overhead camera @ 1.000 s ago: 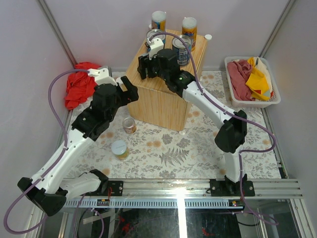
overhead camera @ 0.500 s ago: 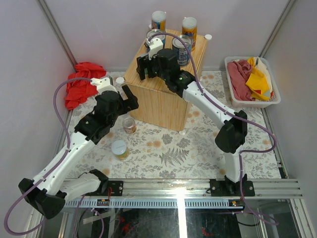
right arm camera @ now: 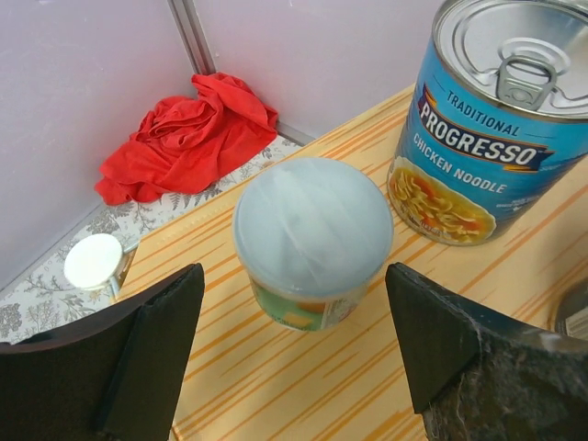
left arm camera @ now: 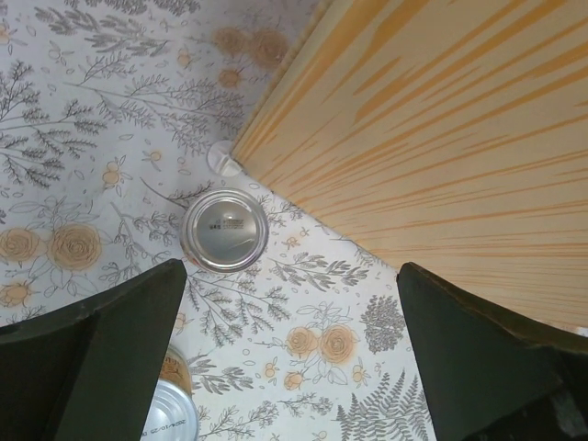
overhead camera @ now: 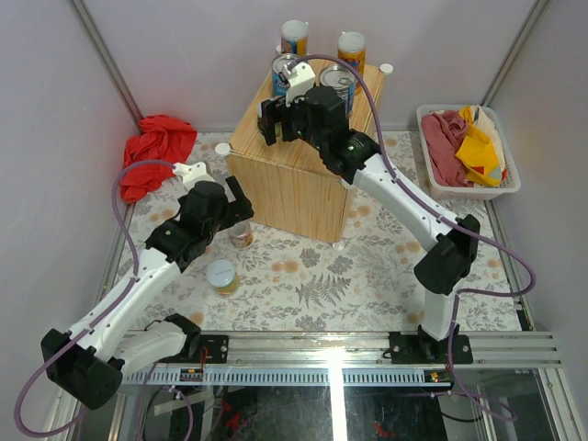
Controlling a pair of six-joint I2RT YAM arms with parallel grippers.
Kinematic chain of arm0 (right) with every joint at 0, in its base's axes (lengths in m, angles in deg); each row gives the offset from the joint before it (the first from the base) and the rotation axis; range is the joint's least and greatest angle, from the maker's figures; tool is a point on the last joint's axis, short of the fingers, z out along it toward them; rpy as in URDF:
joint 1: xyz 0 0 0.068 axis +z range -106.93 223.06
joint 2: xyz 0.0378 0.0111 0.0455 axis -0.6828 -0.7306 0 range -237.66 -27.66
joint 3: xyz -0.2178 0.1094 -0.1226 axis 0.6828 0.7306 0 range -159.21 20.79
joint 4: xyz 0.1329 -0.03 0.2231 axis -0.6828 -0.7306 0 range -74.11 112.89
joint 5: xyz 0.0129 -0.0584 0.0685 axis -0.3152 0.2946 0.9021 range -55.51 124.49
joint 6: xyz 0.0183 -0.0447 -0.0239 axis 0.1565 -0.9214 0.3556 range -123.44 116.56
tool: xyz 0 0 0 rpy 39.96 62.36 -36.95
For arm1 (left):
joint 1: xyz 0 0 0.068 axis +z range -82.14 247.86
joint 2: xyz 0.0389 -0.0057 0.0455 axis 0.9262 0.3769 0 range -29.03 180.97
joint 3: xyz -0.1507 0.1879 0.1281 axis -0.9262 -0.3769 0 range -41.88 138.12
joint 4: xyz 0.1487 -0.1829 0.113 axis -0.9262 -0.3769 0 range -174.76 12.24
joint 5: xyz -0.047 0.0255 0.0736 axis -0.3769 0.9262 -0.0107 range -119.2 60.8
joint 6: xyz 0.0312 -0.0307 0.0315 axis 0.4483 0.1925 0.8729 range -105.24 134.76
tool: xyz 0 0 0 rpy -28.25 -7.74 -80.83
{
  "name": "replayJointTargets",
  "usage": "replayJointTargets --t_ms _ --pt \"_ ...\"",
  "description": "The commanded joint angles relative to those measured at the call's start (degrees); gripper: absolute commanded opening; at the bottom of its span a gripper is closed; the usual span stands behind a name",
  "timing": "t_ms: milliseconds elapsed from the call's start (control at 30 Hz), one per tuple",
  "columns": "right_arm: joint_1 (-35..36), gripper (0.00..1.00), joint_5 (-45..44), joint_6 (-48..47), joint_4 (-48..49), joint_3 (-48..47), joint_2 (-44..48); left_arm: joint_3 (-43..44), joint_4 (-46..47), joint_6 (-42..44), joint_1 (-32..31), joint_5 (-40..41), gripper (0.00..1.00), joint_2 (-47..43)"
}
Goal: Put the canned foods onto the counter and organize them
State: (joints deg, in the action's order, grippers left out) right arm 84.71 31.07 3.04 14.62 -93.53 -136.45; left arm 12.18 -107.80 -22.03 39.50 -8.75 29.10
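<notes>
The wooden counter (overhead camera: 294, 179) holds two tall orange-blue cans (overhead camera: 294, 37), two wide blue-labelled cans (overhead camera: 338, 84) and a short green-labelled can (right arm camera: 312, 241). My right gripper (overhead camera: 276, 124) is open just above the counter top. In the right wrist view it (right arm camera: 294, 276) stands with a finger either side of the short can, not touching it, beside a blue Progresso can (right arm camera: 496, 138). My left gripper (overhead camera: 237, 200) is open and empty above a short can (overhead camera: 241, 234) on the floral cloth. That can's silver lid (left arm camera: 225, 230) lies ahead of my left gripper (left arm camera: 292, 271). Another short can (overhead camera: 221, 276) stands nearer.
A red cloth (overhead camera: 152, 152) lies at the back left. A white basket (overhead camera: 501, 188) of cloths stands at the right. The counter's side wall (left arm camera: 441, 138) rises close to the right of the left gripper, with a white cap (left arm camera: 220, 158) at its foot.
My left gripper has moved nearer and lower, from beside the counter's corner to above the short can on the cloth. My right arm has shifted slightly up and to the right.
</notes>
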Motion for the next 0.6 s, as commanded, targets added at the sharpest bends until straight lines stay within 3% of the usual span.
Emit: replayJointTargets --t_ms 0,567 --pt "1.04 0.87 -0.03 -0.06 2.33 1.76 5.45 -1.79 1.57 -1.37 0.75 -1.4 1.0 1.18" --pt "4.83 0.86 -1.86 0.64 3.3 12.73 20.01 -7.63 5.77 -1.7 1.03 -0.87 1.0 9.05"
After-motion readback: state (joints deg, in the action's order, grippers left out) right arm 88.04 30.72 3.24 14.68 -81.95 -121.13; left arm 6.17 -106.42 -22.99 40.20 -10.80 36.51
